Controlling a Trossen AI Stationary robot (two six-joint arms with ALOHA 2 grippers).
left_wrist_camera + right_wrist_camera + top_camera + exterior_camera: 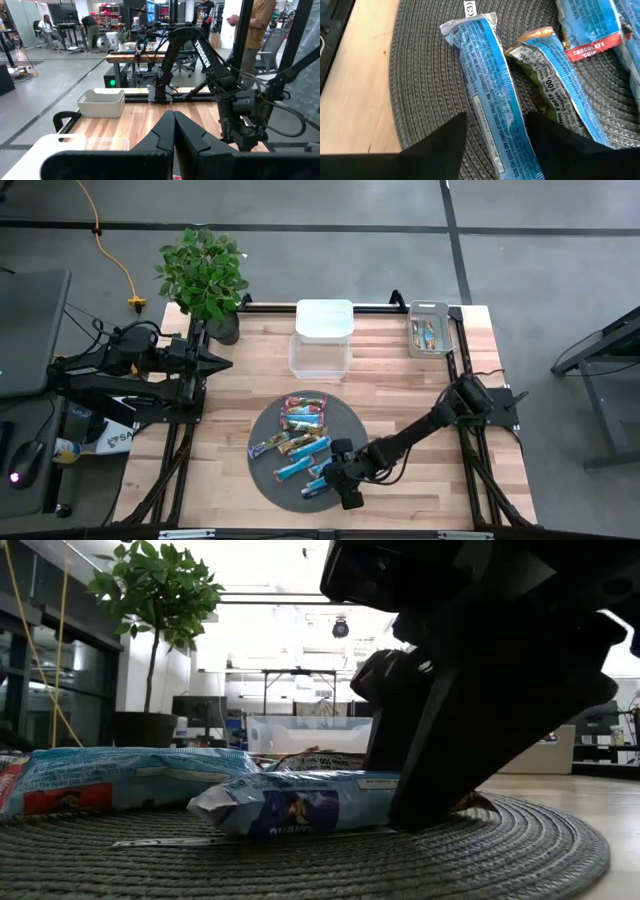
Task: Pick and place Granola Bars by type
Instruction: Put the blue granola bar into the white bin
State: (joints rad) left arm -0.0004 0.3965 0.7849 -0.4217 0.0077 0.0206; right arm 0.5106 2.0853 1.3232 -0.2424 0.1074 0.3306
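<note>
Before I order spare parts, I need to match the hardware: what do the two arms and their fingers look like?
Both arms are dark, nearly black, built of jointed segments with black cables looped along them. The right arm carries white TROSSEN lettering on one link. The left gripper has two smooth, black, wedge-shaped fingers; the right gripper has matching matte black fingers.

Granola Bars point(297, 432) piled on round mat point(262, 480) — tub point(320, 355), bin point(430, 330) behind
</note>
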